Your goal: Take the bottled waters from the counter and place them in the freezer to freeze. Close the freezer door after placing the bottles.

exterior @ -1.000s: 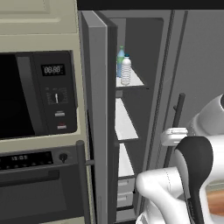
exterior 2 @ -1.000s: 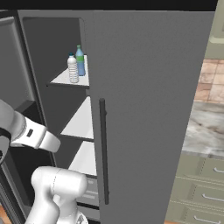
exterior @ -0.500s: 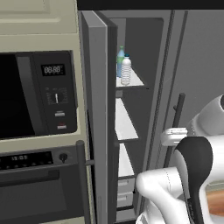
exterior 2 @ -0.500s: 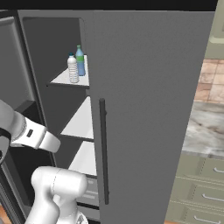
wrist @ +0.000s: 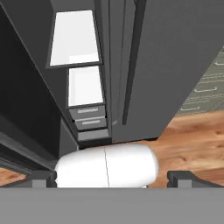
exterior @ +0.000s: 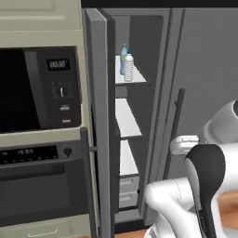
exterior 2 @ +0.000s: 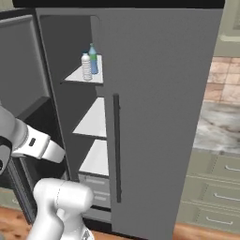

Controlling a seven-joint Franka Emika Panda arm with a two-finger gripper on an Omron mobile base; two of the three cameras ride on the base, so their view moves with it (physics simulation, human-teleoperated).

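At upper centre of the left base view, the ribbed clear bottle [exterior: 128, 68] covers part of the blue-tinted bottle [exterior: 123, 56] behind it, and you cannot read either label. The freezer door [exterior: 99, 125] stands edge-on, so its dispenser face stays turned from you. In the hand view, your gripper [wrist: 112, 177] shows just two dark tips [wrist: 42, 177] at the bottom corners. At the right base view's right edge, the counter [exterior 2: 220, 125] is cut off.

arm [exterior: 186, 204]: glossy white rounded shells | joints: black bands | end effector [wrist: 112, 177]: small dark tips
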